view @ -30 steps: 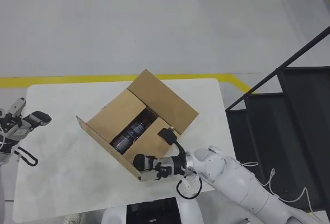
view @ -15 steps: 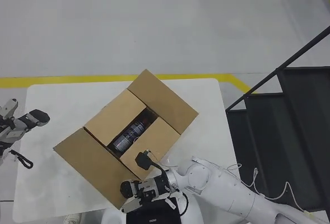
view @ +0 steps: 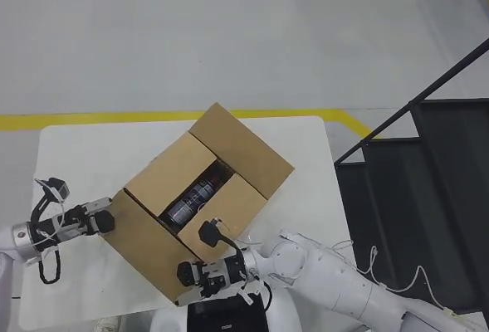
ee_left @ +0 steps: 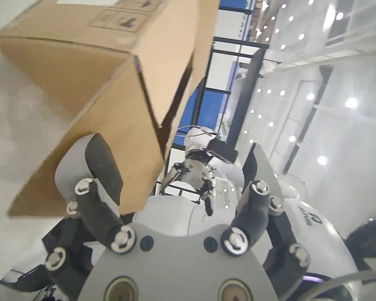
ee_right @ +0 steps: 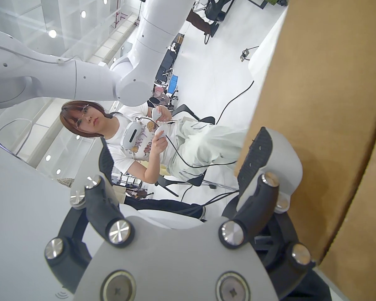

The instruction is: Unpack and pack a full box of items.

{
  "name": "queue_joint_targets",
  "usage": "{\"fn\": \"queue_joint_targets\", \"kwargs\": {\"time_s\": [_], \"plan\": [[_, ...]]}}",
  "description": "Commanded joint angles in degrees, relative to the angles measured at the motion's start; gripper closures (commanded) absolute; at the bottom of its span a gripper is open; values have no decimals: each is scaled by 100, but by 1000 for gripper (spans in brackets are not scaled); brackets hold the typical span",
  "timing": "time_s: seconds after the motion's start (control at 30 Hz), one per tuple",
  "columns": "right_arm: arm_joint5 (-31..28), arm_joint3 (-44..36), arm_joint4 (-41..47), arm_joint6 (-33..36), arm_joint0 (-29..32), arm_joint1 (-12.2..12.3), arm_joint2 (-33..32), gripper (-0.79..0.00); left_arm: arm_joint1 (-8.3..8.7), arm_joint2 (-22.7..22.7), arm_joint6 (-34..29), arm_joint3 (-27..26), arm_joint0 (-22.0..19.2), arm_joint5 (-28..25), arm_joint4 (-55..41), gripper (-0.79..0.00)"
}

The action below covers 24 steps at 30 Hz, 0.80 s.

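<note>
A brown cardboard box (view: 219,174) stands open in the middle of the white table (view: 86,158), with dark bottles (view: 196,193) lying in the gap between its inner flaps. Its large near flap (view: 144,245) is folded out flat over the table's front. My left gripper (view: 105,222) is at that flap's left corner, open; in the left wrist view the cardboard (ee_left: 91,73) edge lies by one finger (ee_left: 103,164) of the left gripper (ee_left: 178,164). My right gripper (view: 186,274) is at the flap's near corner, open (ee_right: 181,158), with the cardboard (ee_right: 326,95) outside one finger (ee_right: 260,158).
Bare tabletop lies left of the box and along its far side. A yellow floor line (view: 103,120) runs behind the table. Dark metal stairs with a railing (view: 443,166) stand to the right, off the table.
The near flap went from upright to folded out flat as my right gripper swung down and left. My left arm came in from the table's left edge to the flap's corner.
</note>
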<state>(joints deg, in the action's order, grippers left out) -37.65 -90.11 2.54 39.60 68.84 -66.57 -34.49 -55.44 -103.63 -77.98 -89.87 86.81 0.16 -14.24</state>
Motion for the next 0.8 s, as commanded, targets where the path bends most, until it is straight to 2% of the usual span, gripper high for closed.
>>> {"fn": "queue_joint_targets", "kwargs": {"time_s": [0.0,0.17,0.43,0.6,0.77], "plan": [[-63,-23,78,-99,15,13,-99,-785,7,86,73,107,-31,-56,112,-785],[-236,-216,306,-255,140,128,-567,-785,-4,343,232,471,-252,-184,-62,-785],[-143,-460,537,-388,595,392,-1537,-785,-59,763,665,940,-633,-555,-439,-785],[-117,-558,695,-315,878,498,-1907,-785,-80,974,920,1247,-740,-795,-390,-785],[-113,-671,781,-230,1064,561,-2128,-785,-84,1128,1015,1323,-731,-994,-290,-785]]}}
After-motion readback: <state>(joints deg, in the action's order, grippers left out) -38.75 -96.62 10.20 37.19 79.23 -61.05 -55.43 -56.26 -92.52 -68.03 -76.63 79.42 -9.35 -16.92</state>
